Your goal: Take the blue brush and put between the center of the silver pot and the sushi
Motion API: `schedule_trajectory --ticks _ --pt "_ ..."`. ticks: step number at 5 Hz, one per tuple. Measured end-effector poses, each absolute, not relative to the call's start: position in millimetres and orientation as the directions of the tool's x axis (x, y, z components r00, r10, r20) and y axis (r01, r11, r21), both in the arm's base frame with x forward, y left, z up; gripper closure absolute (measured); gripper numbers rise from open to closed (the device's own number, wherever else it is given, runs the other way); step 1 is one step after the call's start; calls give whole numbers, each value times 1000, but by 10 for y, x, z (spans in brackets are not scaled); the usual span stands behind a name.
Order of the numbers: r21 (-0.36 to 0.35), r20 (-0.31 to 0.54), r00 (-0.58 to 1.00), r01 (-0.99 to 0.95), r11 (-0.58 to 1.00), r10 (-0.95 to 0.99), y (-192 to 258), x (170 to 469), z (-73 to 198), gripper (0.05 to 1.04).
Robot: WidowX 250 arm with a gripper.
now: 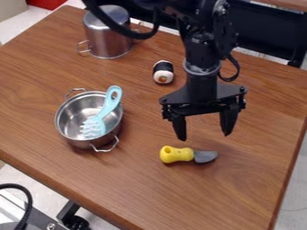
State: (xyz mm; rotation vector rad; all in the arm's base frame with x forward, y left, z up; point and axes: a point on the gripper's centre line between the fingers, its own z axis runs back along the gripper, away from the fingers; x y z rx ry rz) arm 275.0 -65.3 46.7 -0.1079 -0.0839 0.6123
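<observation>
The wooden table (138, 188) takes up most of the camera view. The black arm (201, 45) comes in over its top edge, and its gripper (204, 134) hangs near the middle, right of centre. The fingers stand wide apart, with nothing between them. The open pot (71, 137) sits upright on the left of the table, a looped handle on each of two sides. The tall pot (108, 38) stands near the upper left corner, apparently upside down, its handles low on its sides. The blue brush (109, 105) is in the open pot, tilted: its bristles are down inside, and its handle leans up past the rim toward the upper right. The yellow-handled knife (178, 154) lies just below the gripper in the view, grey blade to the right. The sushi (163, 72), wrapped in a black band, is between the tall pot and the gripper.
</observation>
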Motion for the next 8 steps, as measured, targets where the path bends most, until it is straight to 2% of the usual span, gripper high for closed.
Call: schedule_trajectory --ticks 1,2,3,4,6,8 --pt "-116 85 814 -564 817 574 -579 2781 451 87" --pt "-52 149 809 -567 822 568 -430 2851 509 87" --pt "51 283 783 -589 806 554 -227 2920 562 87" --pt "68 329 752 -623 780 572 -89 3022 672 87" --pt "119 373 703 -683 720 606 302 3080 717 87" --pt "167 350 721 -676 718 598 596 3053 608 87"
